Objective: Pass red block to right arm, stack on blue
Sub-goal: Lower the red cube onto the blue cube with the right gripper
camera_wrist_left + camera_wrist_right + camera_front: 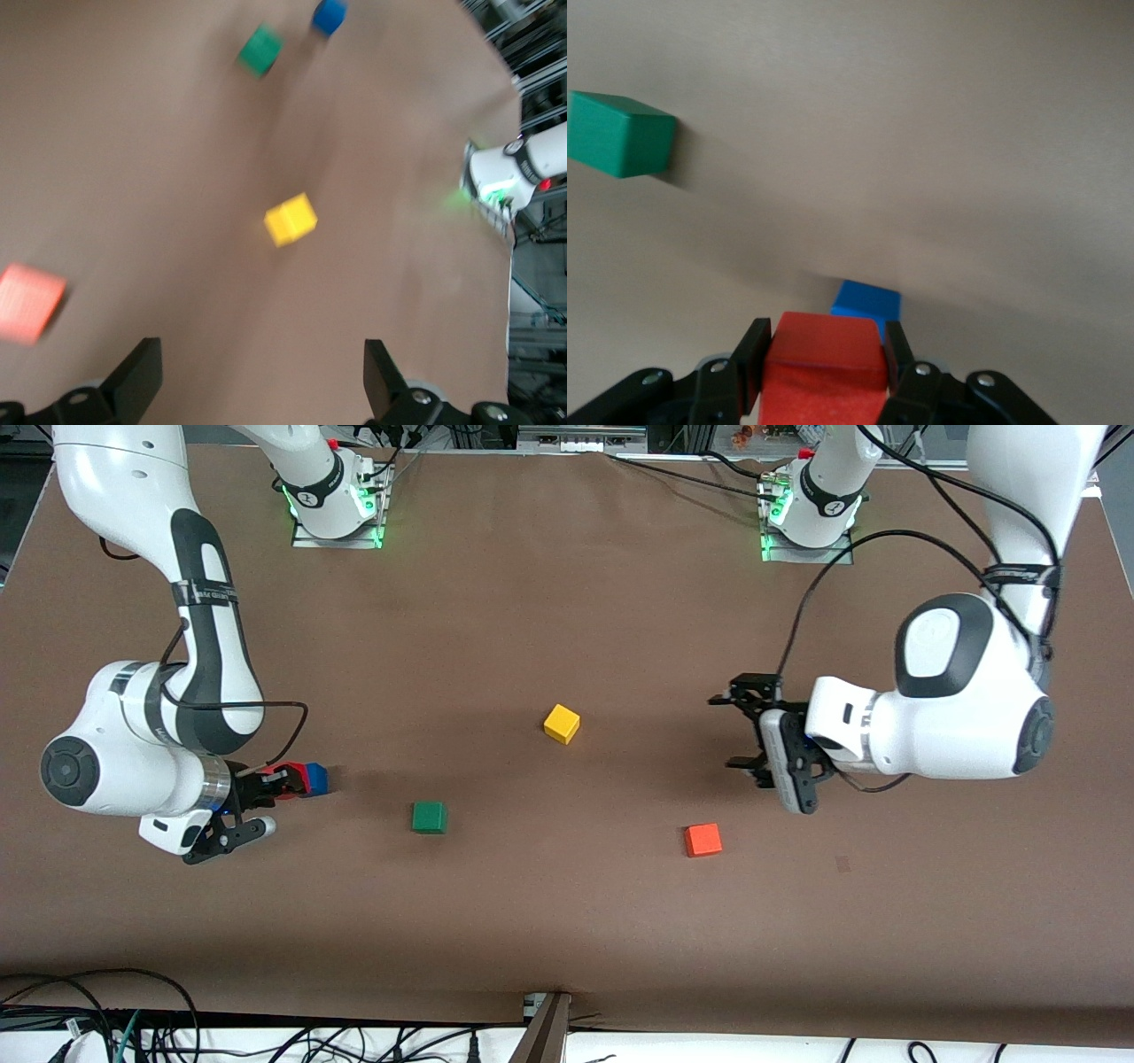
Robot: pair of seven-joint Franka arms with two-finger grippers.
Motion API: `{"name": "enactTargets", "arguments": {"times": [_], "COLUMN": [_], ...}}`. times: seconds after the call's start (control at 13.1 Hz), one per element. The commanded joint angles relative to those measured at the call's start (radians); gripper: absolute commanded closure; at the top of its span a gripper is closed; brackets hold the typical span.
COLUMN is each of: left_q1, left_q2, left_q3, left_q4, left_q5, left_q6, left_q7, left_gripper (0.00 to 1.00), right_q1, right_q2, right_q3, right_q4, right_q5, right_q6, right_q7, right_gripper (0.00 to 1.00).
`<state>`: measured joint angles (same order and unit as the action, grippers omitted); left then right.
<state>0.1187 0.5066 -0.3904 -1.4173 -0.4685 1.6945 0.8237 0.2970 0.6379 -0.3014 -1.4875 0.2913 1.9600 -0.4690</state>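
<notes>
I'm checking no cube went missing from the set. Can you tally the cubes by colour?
Red cube, held in the right gripper: 1
Blue cube: 1
Green cube: 1
Yellow cube: 1
Orange cube: 1
Total: 5 cubes

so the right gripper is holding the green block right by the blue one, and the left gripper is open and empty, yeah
Not quite: the right gripper is shut on the red block, not the green one. The right wrist view shows red between its fingers, close to the blue block, while the green block sits apart on the table. The rest holds: the left gripper is open and empty.
</notes>
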Motion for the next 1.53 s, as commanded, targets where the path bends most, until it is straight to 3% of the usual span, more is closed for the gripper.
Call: {"name": "enactTargets", "arguments": {"times": [0.0,0.15,0.46,0.61,0.77,0.92,1.15,1.46], "left_q1": [0.022,0.01,0.007,0.007,0.004,0.003,-0.105,-0.142], "left_q2": [-0.022,-0.025,-0.1,-0.12,-0.218,-0.337,-0.545,-0.621], "left_q3": [-0.002,-0.008,-0.016,-0.009,0.017,0.101,0.27,0.297], "left_q4": [0.055,0.125,0.147,0.159,0.15,0.053,-0.225,-0.334], "left_q5": [0.187,0.37,0.595,0.616,0.622,0.61,0.6,0.587], "left_q6": [-0.091,-0.16,-0.217,-0.272,-0.302,-0.273,-0.08,-0.055], "left_q7": [-0.163,-0.372,-0.618,-0.624,-0.626,-0.665,-0.687,-0.724], "left_gripper": [0.0,0.0,0.0,0.0,0.0,0.0,0.0,0.0], "right_q1": [0.022,0.036,0.071,0.071,0.071,0.073,0.073,0.082], "right_q2": [-0.03,-0.053,-0.107,-0.136,-0.159,-0.17,-0.17,-0.17], "right_q3": [-0.004,-0.008,-0.008,-0.008,-0.01,-0.008,-0.008,-0.007], "right_q4": [-0.095,-0.147,-0.212,-0.267,-0.339,-0.384,-0.386,-0.405], "right_q5": [-0.041,-0.09,-0.172,-0.173,-0.173,-0.173,-0.173,-0.173], "right_q6": [0.098,0.141,0.157,0.222,0.317,0.378,0.382,0.413], "right_q7": [0.007,0.059,0.193,0.194,0.194,0.194,0.194,0.222], "right_gripper": [1.0,1.0,1.0,1.0,1.0,1.0,1.0,1.0]}}
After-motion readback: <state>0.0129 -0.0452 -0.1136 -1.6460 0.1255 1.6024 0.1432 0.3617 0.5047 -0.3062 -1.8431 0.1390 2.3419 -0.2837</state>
